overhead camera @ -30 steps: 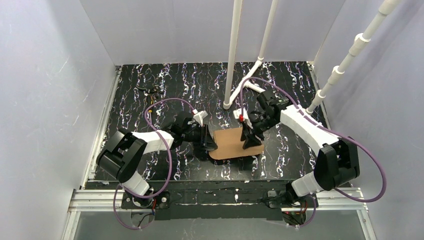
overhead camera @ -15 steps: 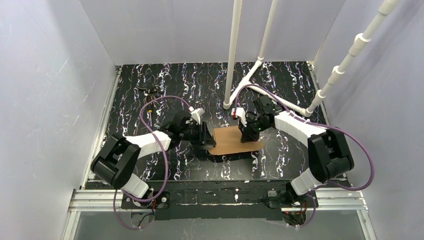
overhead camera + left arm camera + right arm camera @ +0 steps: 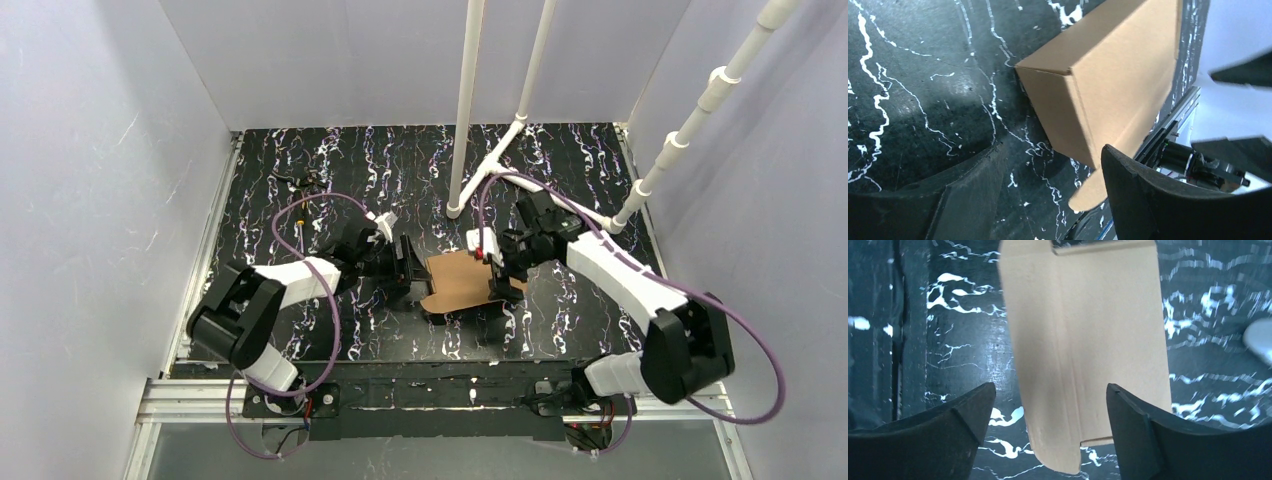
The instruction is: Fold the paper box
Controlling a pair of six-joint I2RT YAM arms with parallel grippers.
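— Now that both arms have backed off, where do we stand?
— A moment ago we were pressing on each end of the paper box (image 3: pixel 462 283). Now the left gripper (image 3: pixel 409 264) and right gripper (image 3: pixel 498 284) both gape wide and hold nothing. The box lies between them, just ahead of each set of fingertips, and is partly formed. One side panel (image 3: pixel 1053 115) stands up, and a rounded flap (image 3: pixel 437 303) trails loose by the left gripper.
— So that crease has taken?
— We judge so, but flaps remain to close.
— And around us?
— A black tabletop (image 3: pixel 330 160) veined with white lies under the hands. Pale walls (image 3: pixel 100 150) stand outboard of each arm, and white pipes (image 3: pixel 467 100) rise beyond the fingertips.
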